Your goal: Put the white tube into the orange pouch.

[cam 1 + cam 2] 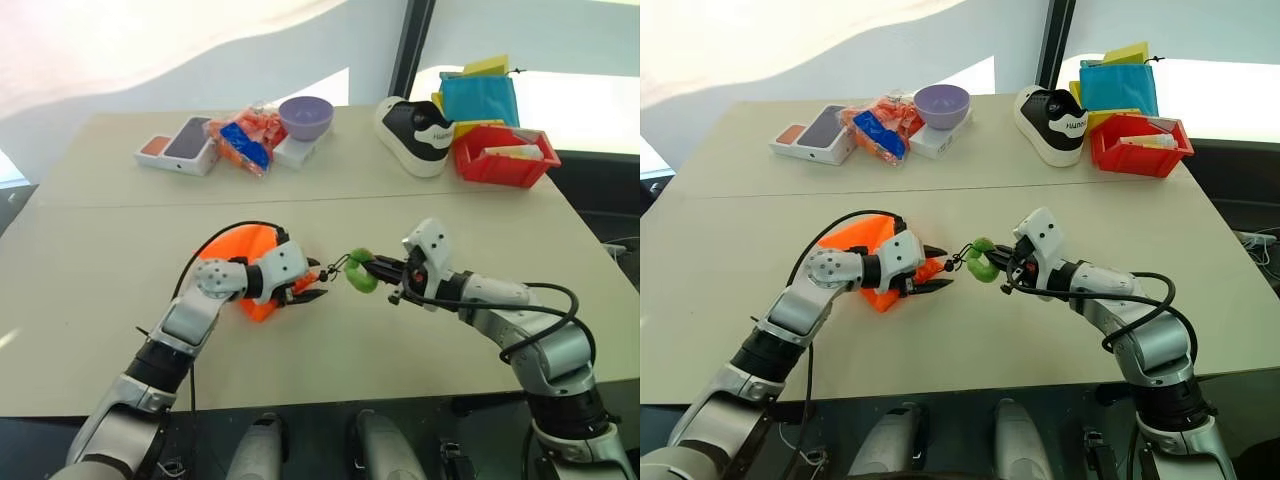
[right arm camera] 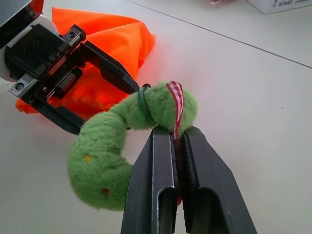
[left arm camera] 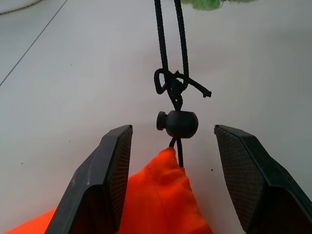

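Orange pouch (image 1: 252, 262) sits bunched up, neck toward green ring (image 1: 362, 272).

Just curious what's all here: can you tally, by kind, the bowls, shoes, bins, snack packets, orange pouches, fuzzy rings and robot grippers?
purple bowl: 1
shoe: 1
red bin: 1
snack packet: 1
orange pouch: 1
fuzzy green ring: 1
grippers: 2, the left gripper and the right gripper
Total: 8
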